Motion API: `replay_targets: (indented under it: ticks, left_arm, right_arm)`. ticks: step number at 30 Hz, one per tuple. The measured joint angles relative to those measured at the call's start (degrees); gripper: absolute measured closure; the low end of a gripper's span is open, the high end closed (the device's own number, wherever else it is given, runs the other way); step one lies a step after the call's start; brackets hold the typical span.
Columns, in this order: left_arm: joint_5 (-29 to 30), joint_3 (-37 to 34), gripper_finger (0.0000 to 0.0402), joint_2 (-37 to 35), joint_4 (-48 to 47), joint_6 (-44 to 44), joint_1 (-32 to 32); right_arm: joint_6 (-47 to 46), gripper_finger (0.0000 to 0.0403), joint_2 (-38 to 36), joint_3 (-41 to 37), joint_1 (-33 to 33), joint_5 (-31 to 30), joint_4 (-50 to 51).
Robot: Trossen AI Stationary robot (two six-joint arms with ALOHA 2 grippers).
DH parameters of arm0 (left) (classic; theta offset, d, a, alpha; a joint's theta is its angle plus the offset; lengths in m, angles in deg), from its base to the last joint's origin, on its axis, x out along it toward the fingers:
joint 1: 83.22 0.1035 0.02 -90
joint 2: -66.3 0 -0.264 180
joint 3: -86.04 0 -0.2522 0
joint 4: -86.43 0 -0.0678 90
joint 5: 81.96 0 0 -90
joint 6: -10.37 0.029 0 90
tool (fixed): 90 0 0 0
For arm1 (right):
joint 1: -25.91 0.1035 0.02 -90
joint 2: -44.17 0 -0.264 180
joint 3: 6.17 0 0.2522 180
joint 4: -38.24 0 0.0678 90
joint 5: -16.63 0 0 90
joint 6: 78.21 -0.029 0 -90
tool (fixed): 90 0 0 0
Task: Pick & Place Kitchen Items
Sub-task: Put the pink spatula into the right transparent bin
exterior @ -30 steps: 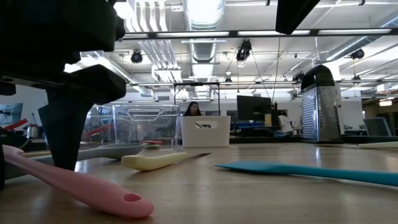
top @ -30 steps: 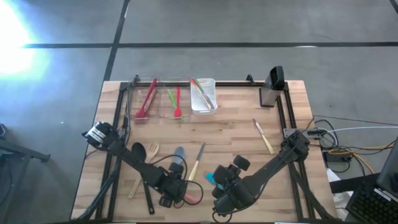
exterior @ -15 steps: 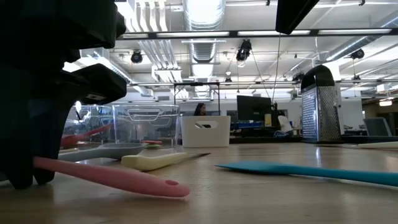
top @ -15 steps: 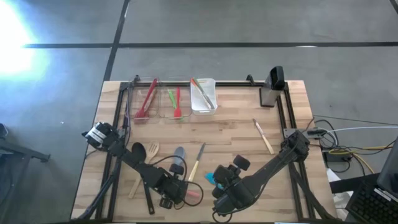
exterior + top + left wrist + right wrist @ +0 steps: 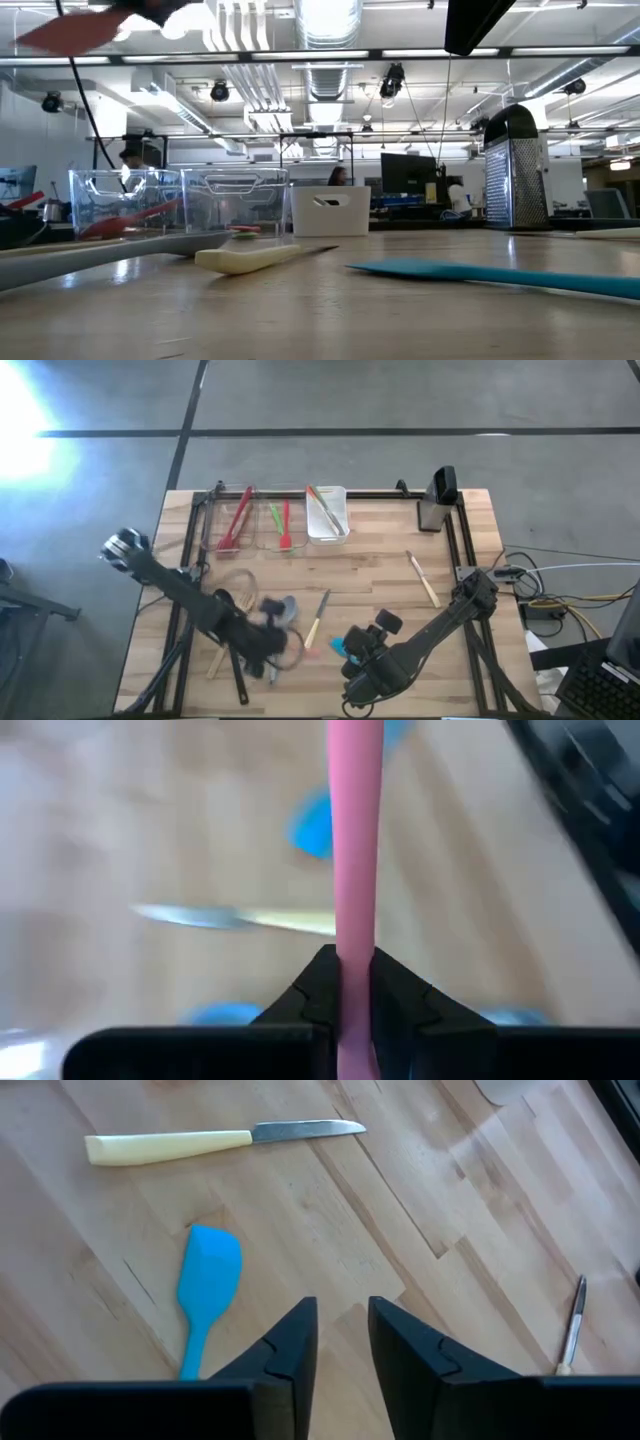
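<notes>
Inside clear bin (image 5: 232, 520): red tongs (image 5: 236, 518).

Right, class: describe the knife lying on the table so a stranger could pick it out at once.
Start at the wooden table, then look near its middle, just ahead of the right gripper. The knife lies flat there beside a blue spatula. Its cream handle and bare steel blade set it apart.

You have no readable text, label, brand, number or sign anywhere in these views. Nothing legible stands on the table, the bins, the utensils, the grater or the arms, and the room behind shows nothing you can read either.
</notes>
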Motion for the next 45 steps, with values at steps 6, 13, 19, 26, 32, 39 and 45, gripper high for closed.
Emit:
replay_targets:
  ticks: [6, 13, 19, 26, 32, 39, 45]
  left_arm:
    - [15.72, -3.44, 0.0369, -15.91, 1.58, 0.26, 5.94]
    - [13.85, -9.77, 0.0369, -29.66, 15.84, 2.58, 22.84]
    - [-0.88, -13.68, 0.0369, -32.30, 24.38, 1.21, 42.28]
    - [-16.79, -15.08, 0.0369, -26.81, 27.18, -7.17, 64.40]
    - [-30.36, -15.01, 0.0369, -16.92, 31.82, -14.93, 74.29]
    - [-30.58, -14.99, 0.0369, -7.79, 31.98, -15.57, 77.22]
    - [-30.17, -14.99, 0.0369, -2.35, 31.71, -16.41, 77.96]
  right_arm:
    - [-1.10, 0.0323, 0.00, -0.35, -0.01, -0.25, 0.01]
    - [-1.51, 0.0312, 0.00, -0.84, -0.02, -2.24, -0.01]
    - [-1.41, 0.0311, 0.07, -0.91, -0.02, -3.24, 0.00]
    - [-0.28, 0.0323, 0.07, -0.94, -0.02, -3.24, -0.01]
    - [1.39, 0.0324, 0.07, -1.68, -0.23, -3.26, -0.02]
    - [-0.05, 0.0313, 0.07, -4.54, -0.12, -2.69, -0.08]
    - [-2.50, 0.0307, 0.07, -7.62, 0.18, 1.10, -0.10]
